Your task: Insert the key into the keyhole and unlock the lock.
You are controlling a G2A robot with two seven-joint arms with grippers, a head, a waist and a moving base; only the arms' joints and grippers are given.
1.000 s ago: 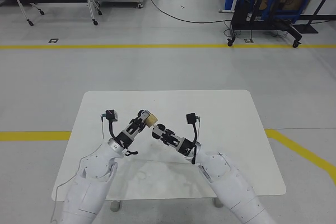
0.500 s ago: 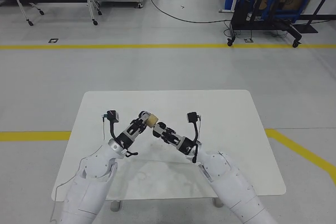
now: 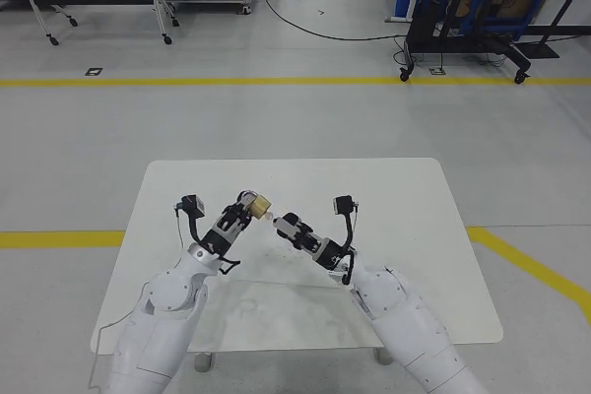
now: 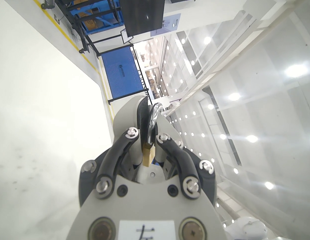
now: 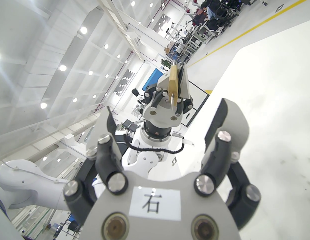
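Note:
A small brass padlock (image 3: 262, 206) is held above the middle of the white table (image 3: 404, 197), and my left gripper (image 3: 253, 209) is shut on it. In the left wrist view the brass body (image 4: 148, 156) and a silver metal loop (image 4: 154, 119) sit between the fingers. My right gripper (image 3: 282, 221) faces the padlock from close by, open and empty, with a small gap between them. In the right wrist view the padlock (image 5: 173, 82) stands beyond the open fingers (image 5: 221, 116), with a silver part (image 5: 172, 100) on it. I cannot tell whether that part is a shackle or a key.
The tabletop (image 5: 275, 81) under both arms is bare white. Yellow floor lines (image 3: 276, 81) run beyond the table's far edge, and wheeled racks (image 3: 463, 39) stand far behind.
My right gripper has drawn back a little from the padlock, to the right. The left gripper has shifted slightly left with the padlock still in it.

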